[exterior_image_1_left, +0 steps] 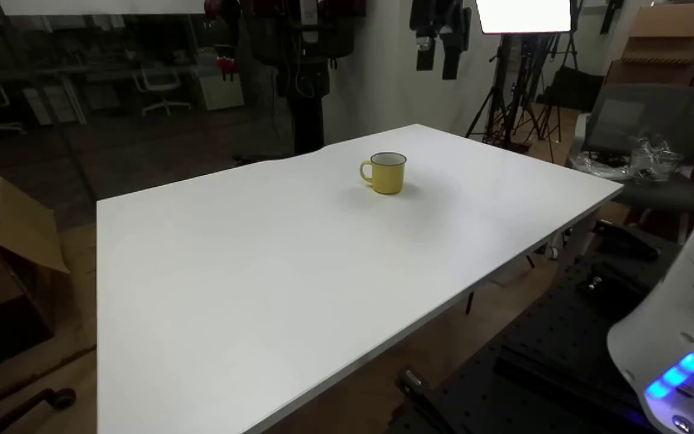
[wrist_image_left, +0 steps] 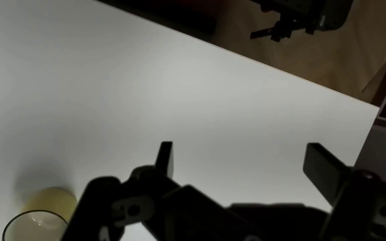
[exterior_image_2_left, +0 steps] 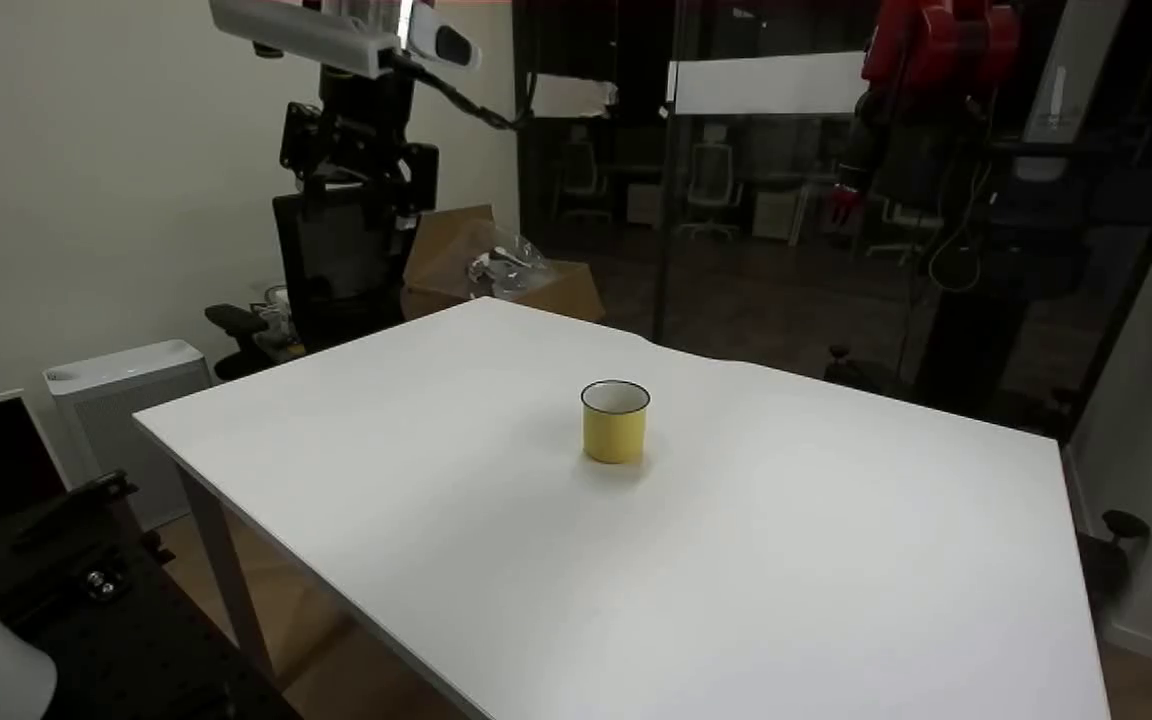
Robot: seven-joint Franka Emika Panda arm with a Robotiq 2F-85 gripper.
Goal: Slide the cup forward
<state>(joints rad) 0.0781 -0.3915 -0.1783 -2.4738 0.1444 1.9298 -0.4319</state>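
Note:
The cup is a small yellow mug with a dark rim and white inside. It stands upright on the white table in both exterior views (exterior_image_1_left: 387,176) (exterior_image_2_left: 614,432). Its handle points to the left of the picture in an exterior view and cannot be made out elsewhere. In the wrist view the cup (wrist_image_left: 54,200) is at the bottom left, partly cut off and partly behind a finger. My gripper (wrist_image_left: 239,150) is open with nothing between its fingers, and is apart from the cup. In both exterior views the gripper (exterior_image_1_left: 438,64) (exterior_image_2_left: 361,160) hangs well above the table.
The white table (exterior_image_1_left: 232,271) has a far edge with a shallow curved cut-out. The white arm base (exterior_image_1_left: 672,337) stands on a black platform beside the table. Another robot (exterior_image_2_left: 946,60) stands behind the table. A cardboard box (exterior_image_1_left: 28,235) and a chair (exterior_image_1_left: 648,126) are beyond the edges.

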